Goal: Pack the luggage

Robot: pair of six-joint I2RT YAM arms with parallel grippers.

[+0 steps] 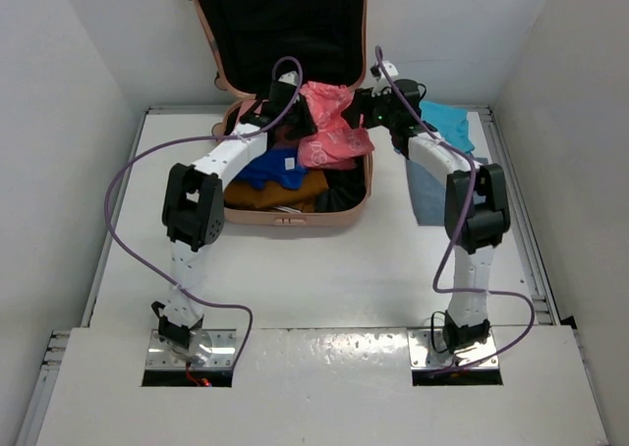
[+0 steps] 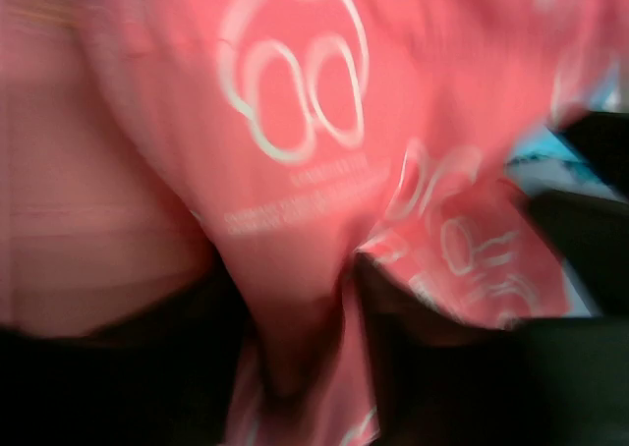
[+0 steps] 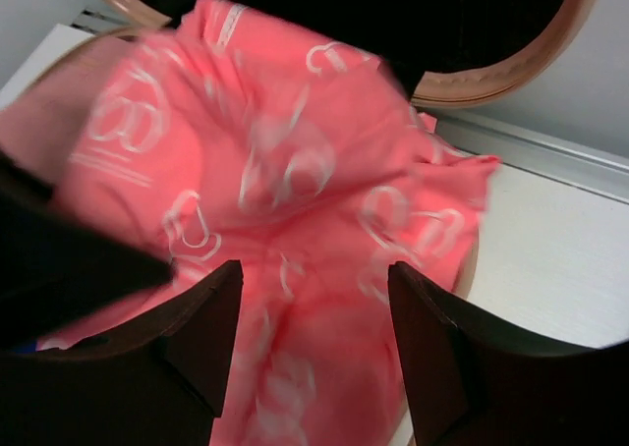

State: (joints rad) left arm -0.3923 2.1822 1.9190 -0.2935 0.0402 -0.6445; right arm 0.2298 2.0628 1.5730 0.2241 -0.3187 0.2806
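Back wall: plain white back wall (image 1: 491, 33), across the top of the frame, matte and unmarked.
Side walls: white side walls (image 1: 49, 122), at the left and right edges, leaning inward toward the top.
Table: flat white tabletop (image 1: 324, 269), filling the centre.
Edging: grey metal rails (image 1: 536, 259), along the tabletop's left, right and far edges.
Front: glossy white front panel (image 1: 324, 387), across the bottom, with two rectangular cut-outs showing bare metal plates (image 1: 218, 348).
Light: soft and even, with faint shadows; mottled sheen on the front panel.
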